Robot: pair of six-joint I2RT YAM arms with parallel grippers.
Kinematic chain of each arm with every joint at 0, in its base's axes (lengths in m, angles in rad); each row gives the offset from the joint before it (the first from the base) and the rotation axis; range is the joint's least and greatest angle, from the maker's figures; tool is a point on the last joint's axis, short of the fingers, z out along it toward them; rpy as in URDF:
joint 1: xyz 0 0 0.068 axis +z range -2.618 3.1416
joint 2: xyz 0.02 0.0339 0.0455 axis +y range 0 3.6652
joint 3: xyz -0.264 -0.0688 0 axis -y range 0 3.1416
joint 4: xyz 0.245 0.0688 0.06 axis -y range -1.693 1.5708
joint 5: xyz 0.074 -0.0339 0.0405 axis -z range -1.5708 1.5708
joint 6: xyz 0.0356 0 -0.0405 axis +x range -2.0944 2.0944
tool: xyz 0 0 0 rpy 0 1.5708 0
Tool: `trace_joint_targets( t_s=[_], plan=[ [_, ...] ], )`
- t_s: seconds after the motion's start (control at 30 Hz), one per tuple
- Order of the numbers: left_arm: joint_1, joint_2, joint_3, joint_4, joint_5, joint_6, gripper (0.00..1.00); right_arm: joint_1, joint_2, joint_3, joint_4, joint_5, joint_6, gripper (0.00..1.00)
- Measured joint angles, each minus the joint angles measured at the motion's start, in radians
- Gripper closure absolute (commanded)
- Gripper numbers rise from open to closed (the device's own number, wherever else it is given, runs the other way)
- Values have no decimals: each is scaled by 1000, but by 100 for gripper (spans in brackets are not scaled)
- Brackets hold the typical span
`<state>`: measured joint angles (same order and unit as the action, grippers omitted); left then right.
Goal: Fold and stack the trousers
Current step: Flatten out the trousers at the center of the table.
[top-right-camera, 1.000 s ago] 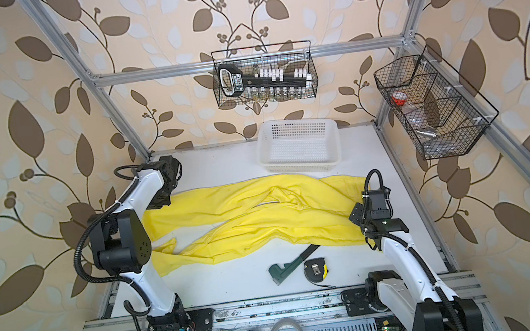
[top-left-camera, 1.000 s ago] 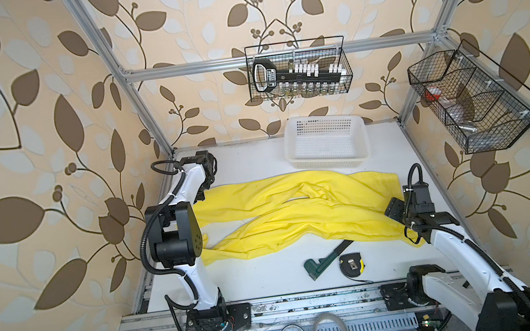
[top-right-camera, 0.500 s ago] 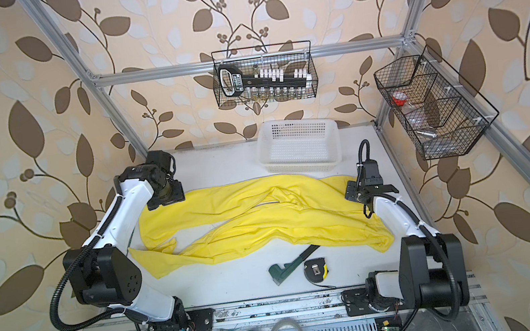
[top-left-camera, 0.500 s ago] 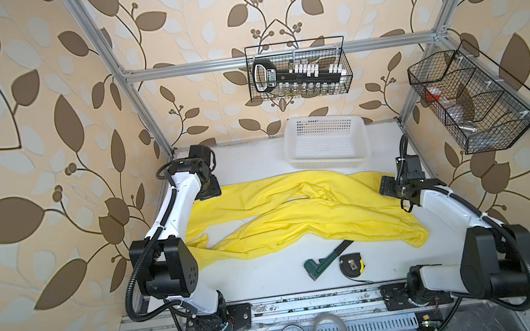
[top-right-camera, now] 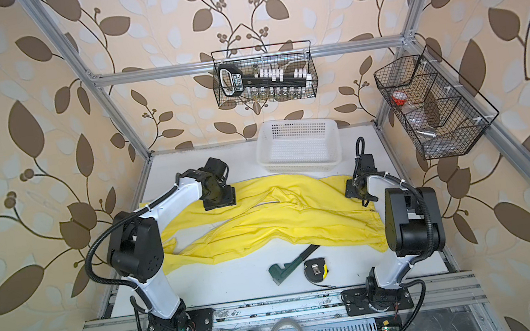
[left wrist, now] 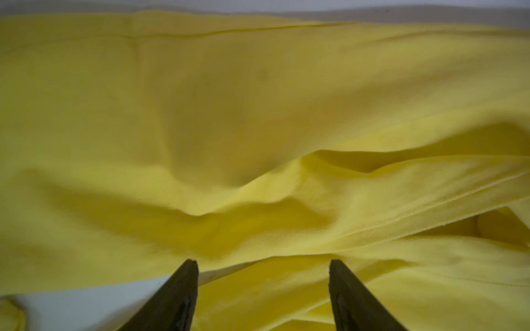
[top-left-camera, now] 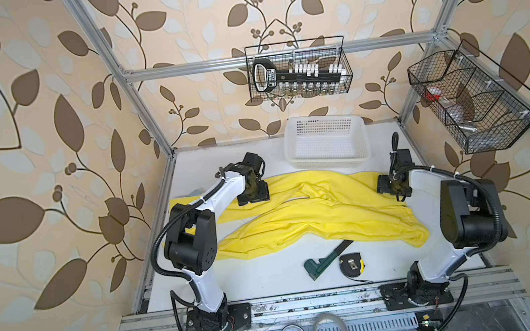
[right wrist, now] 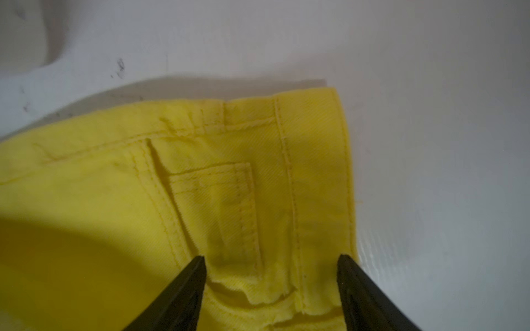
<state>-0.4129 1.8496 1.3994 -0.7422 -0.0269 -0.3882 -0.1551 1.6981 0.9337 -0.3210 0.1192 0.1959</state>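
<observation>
Where the white tabletop [top-left-camera: 272, 279] is widest, Item 1: one pair of plain bright yellow soft-fabric trousers [top-left-camera: 316, 215], unfolded and rumpled, lying across the middle of the table. Waist end toward the right arm. Two long legs run toward the left arm, with a wedge of bare table between them. Far edge just beside the front wall of Item 4.

Item 2: left gripper [left wrist: 263, 263], black. Fingers spread wide with nothing between them, poised over the far leg. The trousers [left wrist: 258, 114] fill its wrist view with creased cloth.

Item 3: right gripper [right wrist: 272, 259], black. Fingers likewise well apart and clasping nothing, tips straddling the waistband corner, where a stitched pocket [right wrist: 212, 206] shows.

Item 4: white perforated rectangular plastic basket [top-left-camera: 326, 162], upright at the far side of the table.

Item 5: dark green metal pipe wrench [top-left-camera: 326, 259], flat near the front, handle tip meeting the trousers' near edge.

Item 6: black-and-yellow tape measure [top-left-camera: 351, 263], just beside the wrench.

Item 7: back-wall black wire basket [top-left-camera: 295, 42] and right-wall black wire basket [top-left-camera: 506, 136], contents too small to name
</observation>
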Motion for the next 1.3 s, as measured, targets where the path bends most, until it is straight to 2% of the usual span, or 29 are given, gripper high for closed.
trace_joint_targets(
  t_s=[0.23, 0.43, 0.53, 0.77, 0.97, 1.17, 1.3],
  plan=[
    [-119, 148, 71, 81, -2, -13, 31, -3, 55, 52, 13, -10, -6, 29],
    [-124, 206, 74, 98, -12, -13, 40, -6, 98, 99, 18, 11, -10, 31],
    [-124, 205, 66, 107, -16, -13, 46, -11, 124, 134, 11, 17, -11, 36],
    [-141, 151, -20, 152, -6, -6, 51, -17, 176, 229, -43, 47, -19, 32],
    [-164, 87, -108, 132, 12, -1, 57, -53, 180, 243, -52, 67, -26, 31],
    [-164, 56, -142, 80, 21, 18, 56, -77, 183, 242, -51, 76, -26, 35],
    [-169, 55, -137, 21, -37, 26, 45, -74, 183, 244, -54, 95, -30, 33]
  ],
)
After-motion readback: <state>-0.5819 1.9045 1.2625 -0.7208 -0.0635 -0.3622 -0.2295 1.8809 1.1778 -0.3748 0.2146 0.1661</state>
